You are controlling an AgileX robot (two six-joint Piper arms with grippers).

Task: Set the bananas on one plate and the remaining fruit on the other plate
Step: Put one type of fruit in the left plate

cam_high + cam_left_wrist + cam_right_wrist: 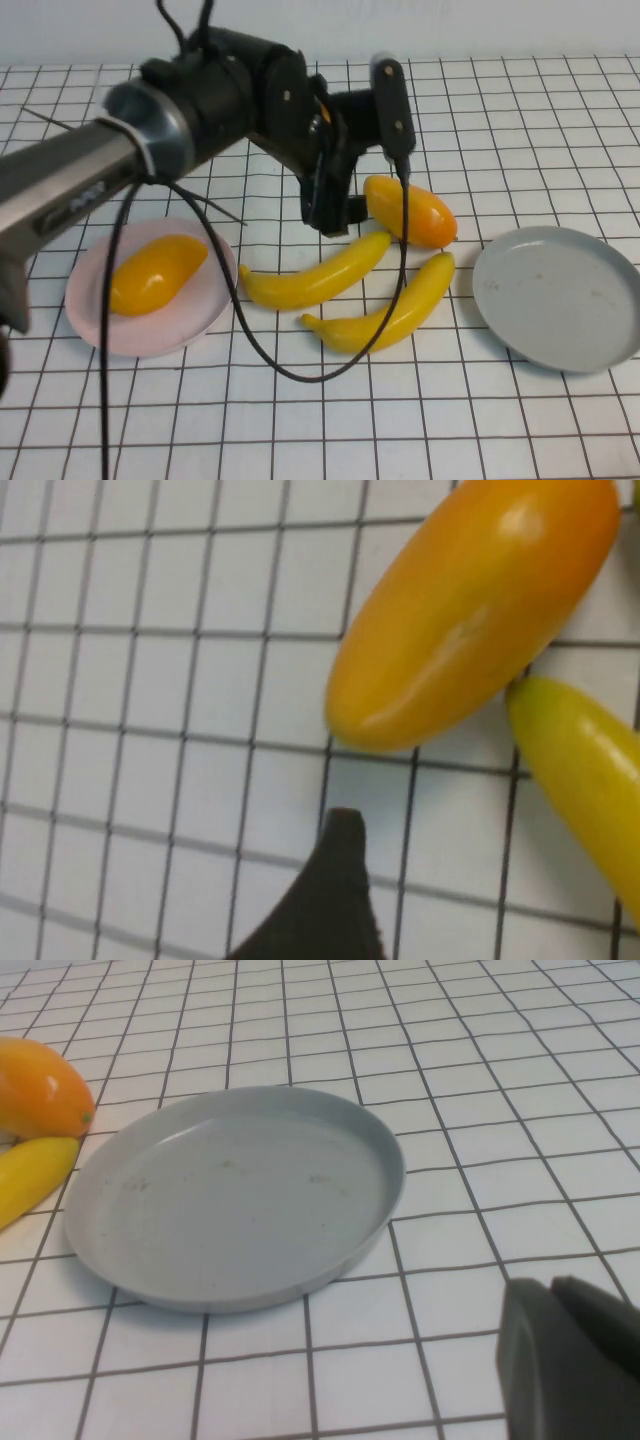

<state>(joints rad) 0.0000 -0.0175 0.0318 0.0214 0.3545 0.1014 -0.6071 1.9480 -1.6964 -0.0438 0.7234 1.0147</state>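
Observation:
One orange fruit (155, 272) lies on the pink plate (95, 325) at the left. The second orange fruit (415, 213) lies on the table in the middle and also shows in the left wrist view (470, 610). Two bananas (320, 275) (395, 305) lie on the table just in front of it. The grey plate (555, 295) at the right is empty. My left gripper (362, 165) is open and empty, right beside and above the second fruit; one finger (343, 860) shows in its wrist view. My right gripper (552, 1305) is shut and empty, near the grey plate (240, 1190).
The table is a white cloth with a black grid. A black cable (250, 350) hangs from the left arm and loops over the table in front of the bananas. The right wrist view shows the fruit (40, 1085) and a banana tip (30, 1175) beyond the grey plate.

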